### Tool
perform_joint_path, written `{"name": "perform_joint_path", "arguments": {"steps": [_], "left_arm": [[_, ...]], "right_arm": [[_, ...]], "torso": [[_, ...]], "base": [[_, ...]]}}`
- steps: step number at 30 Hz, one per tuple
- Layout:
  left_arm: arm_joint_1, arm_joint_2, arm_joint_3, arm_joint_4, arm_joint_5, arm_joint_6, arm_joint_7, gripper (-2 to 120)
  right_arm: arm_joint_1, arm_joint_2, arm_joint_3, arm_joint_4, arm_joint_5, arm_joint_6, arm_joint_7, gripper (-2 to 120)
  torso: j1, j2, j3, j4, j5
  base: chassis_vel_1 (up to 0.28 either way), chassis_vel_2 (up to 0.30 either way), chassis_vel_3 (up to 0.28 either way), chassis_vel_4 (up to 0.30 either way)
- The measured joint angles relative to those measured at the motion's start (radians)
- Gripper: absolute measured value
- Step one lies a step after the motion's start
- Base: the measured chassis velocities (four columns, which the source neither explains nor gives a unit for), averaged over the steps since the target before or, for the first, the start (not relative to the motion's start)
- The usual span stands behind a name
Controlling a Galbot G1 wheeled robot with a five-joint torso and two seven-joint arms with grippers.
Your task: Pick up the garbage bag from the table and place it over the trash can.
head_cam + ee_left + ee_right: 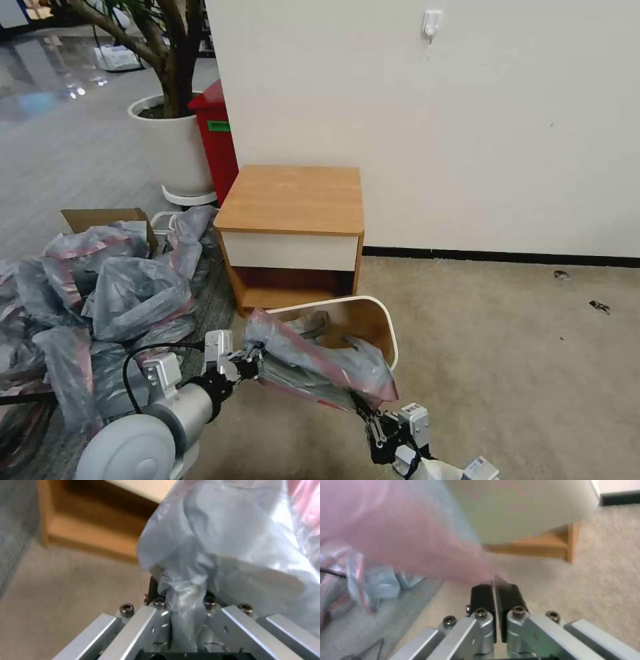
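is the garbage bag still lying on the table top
No, in the head view the table top is bare wood, and the garbage bag hangs stretched between the left gripper and the right gripper, over the trash can.

A plain cream-white wall [467, 120] with black skirting [507, 256] stands far right above beige carpet [520, 360]; far left, glossy grey floor [53, 127] holds 1 white round plant pot [175, 143].

Even indoor light; floor glare far left (wet-looking); wrist views blurred
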Motion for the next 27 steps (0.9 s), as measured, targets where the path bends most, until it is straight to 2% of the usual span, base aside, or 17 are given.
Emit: {"name": "perform_joint_path", "arguments": {"steps": [2, 3, 6, 8, 11, 12, 15, 16, 18, 20, 21, 24, 25, 27], "left_arm": [[0.0, 0.0, 0.001, 0.0, 0.0, 0.001, 0.0, 4], [0.0, 0.001, 0.002, 0.001, 0.0, 0.002, 0.0, 4], [0.0, 0.001, 0.003, 0.003, -0.001, 0.002, 0.0, 4], [0.0, 0.001, 0.003, 0.004, -0.001, 0.002, 0.0, 4], [0.0, 0.0, 0.004, 0.005, 0.0, 0.002, 0.0, 4], [0.0, 0.0, 0.004, 0.005, 0.0, 0.002, 0.0, 4], [-0.002, 0.0, 0.002, 0.012, 0.001, 0.002, 0.001, 3], [-0.002, 0.0, 0.002, 0.012, 0.001, 0.002, 0.001, 3], [-0.003, 0.001, 0.002, 0.014, 0.001, 0.002, 0.001, 3], [-0.004, 0.001, 0.002, 0.016, 0.001, 0.002, 0.001, 3], [-0.004, 0.001, 0.002, 0.016, 0.001, 0.002, 0.001, 3], [-0.005, 0.001, 0.001, 0.016, 0.001, 0.002, 0.001, 3], [-0.005, 0.001, 0.001, 0.016, 0.001, 0.002, 0.001, 3], [-0.006, 0.002, 0.0, 0.019, 0.001, 0.002, 0.002, 3]], "right_arm": [[0.002, 0.0, 0.004, -0.001, -0.006, 0.0, 0.002, 7], [0.001, -0.001, 0.003, -0.001, -0.012, 0.0, 0.002, 10], [-0.002, -0.003, 0.002, 0.001, -0.028, 0.002, -0.003, 25], [-0.004, -0.003, 0.001, 0.003, -0.036, 0.003, -0.007, 28], [-0.012, -0.003, -0.001, 0.01, -0.07, 0.012, -0.015, 43], [-0.012, -0.003, -0.001, 0.01, -0.07, 0.012, -0.015, 43], [-0.032, -0.013, 0.002, 0.023, -0.123, 0.03, -0.018, 56], [-0.032, -0.013, 0.002, 0.023, -0.123, 0.03, -0.018, 56], [-0.041, -0.02, 0.009, 0.027, -0.145, 0.035, -0.019, 64], [-0.043, -0.025, 0.032, 0.02, -0.176, 0.027, 0.016, 75], [-0.043, -0.025, 0.032, 0.02, -0.176, 0.027, 0.016, 75], [-0.019, -0.014, 0.088, -0.009, -0.201, -0.004, 0.099, 89], [-0.019, -0.014, 0.088, -0.009, -0.201, -0.004, 0.099, 89], [0.009, 0.004, 0.134, -0.021, -0.214, -0.008, 0.153, 96]], "torso": [[0.0, 0.0, 0.0, 0.0002, 0.0002], [0.0, 0.0, 0.0, 0.0002, -0.0009], [0.0, 0.0, 0.0, 0.0, -0.0001], [0.0, 0.0, 0.0, 0.0001, -0.0006], [0.0, 0.0, 0.0, 0.0001, -0.0004], [0.0, 0.0, 0.0, 0.0001, -0.0004], [0.0, 0.0, 0.0, 0.0001, -0.0004], [0.0, 0.0, 0.0, 0.0001, -0.0004], [0.0, 0.0, 0.0, 0.0001, -0.0005], [0.0, 0.0, 0.0, 0.0001, -0.0004], [0.0, 0.0, 0.0, 0.0001, -0.0004], [0.0, 0.0, 0.0, 0.0001, -0.0003], [0.0, 0.0, 0.0, 0.0001, -0.0003], [0.0, 0.0, 0.0, 0.0001, -0.0002]], "base": [[0.0, 0.0, 0.0, 0.0], [0.0, 0.0, 0.0, 0.0], [0.0, 0.0, 0.0, 0.0], [0.0, 0.0, 0.0, 0.0], [0.0, 0.0, 0.0, 0.0], [0.0, 0.0, 0.0, 0.0], [0.0, 0.0, 0.0, 0.0], [0.0, 0.0, 0.0, 0.0], [0.0, 0.0, 0.0, 0.0], [0.0, 0.0, 0.0, 0.0], [0.0, 0.0, 0.0, 0.0], [0.0, 0.0, 0.0, 0.0], [0.0, 0.0, 0.0, 0.0], [0.0, 0.0, 0.0, 0.0]]}}
